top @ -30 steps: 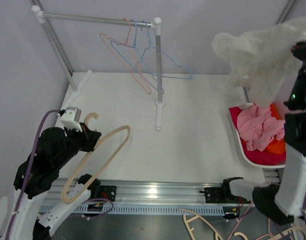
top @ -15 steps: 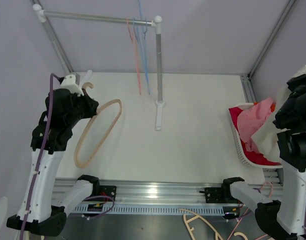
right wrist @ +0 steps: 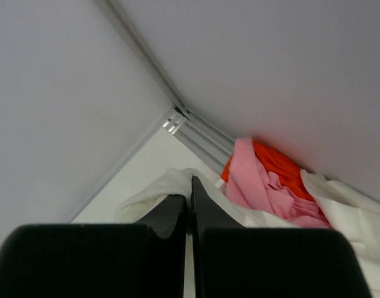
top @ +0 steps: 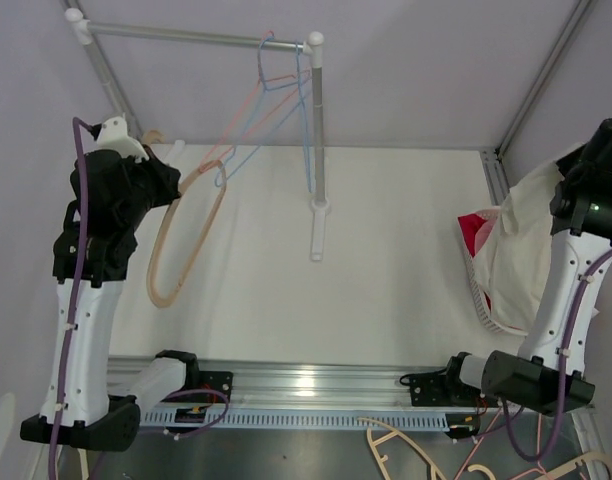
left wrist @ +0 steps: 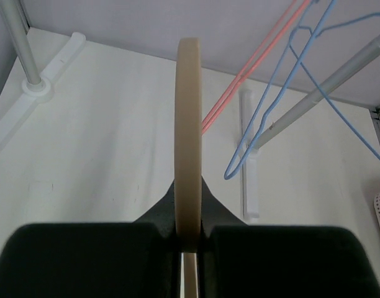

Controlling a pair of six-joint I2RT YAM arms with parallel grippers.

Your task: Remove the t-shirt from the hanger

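**Q:** Where is the t-shirt?

**A:** Well right of the rack post (top: pixel 314 120) and nearer me than its foot. The cream t-shirt (top: pixel 521 255) hangs from my right gripper (right wrist: pixel 190 214), whose jaws are pinched together on a fold, and it drapes over the basket (top: pixel 478 295). It is off the hanger.

**Q:** Handling?

**A:** I judge it light, limp and soft. A bunched fold holds it best, and it will slump wherever I release it.

**Q:** And left of the post?

**A:** My left gripper (left wrist: pixel 189 239) is closed on the hanger (left wrist: pixel 189 124), a pale, smooth, stiff curved loop with nothing on it. Beyond, at the post's top, hang thin pink and blue wire hangers (top: pixel 271 90).
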